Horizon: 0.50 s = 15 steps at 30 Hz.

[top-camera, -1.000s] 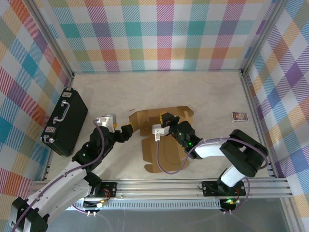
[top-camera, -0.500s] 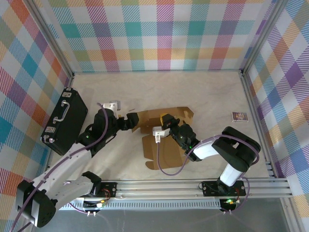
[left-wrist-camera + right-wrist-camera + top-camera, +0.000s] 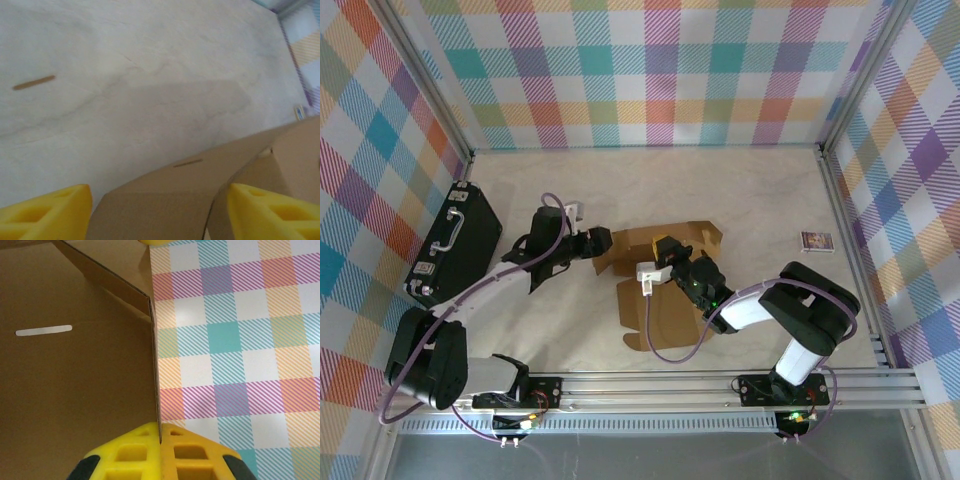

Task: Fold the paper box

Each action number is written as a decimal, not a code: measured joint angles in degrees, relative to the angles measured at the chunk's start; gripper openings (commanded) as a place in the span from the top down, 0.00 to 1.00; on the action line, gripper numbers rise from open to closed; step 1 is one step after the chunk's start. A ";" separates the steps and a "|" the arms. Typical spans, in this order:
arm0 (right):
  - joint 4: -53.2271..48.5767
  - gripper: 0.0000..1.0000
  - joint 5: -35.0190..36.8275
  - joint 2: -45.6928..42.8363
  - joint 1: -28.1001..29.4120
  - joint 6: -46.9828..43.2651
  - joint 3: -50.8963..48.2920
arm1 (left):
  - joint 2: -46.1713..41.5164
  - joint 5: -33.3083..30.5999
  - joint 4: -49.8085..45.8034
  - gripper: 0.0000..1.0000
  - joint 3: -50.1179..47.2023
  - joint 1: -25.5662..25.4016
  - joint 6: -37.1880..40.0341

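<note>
Right wrist: right tool (image 3: 160,434) pinches paper box (image 3: 75,380).

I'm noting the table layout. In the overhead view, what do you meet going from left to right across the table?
black case → left claw → paper box → small printed packet
</note>
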 measured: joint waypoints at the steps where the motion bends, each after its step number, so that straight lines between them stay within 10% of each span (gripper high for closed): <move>1: 0.02 1.00 0.07 0.00 0.00 0.02 0.02 | -0.42 1.22 1.31 0.34 -1.38 0.00 -0.44; 15: -0.66 1.00 0.59 0.11 0.00 0.37 0.70 | -1.18 17.00 13.46 0.30 -8.31 -0.24 -8.50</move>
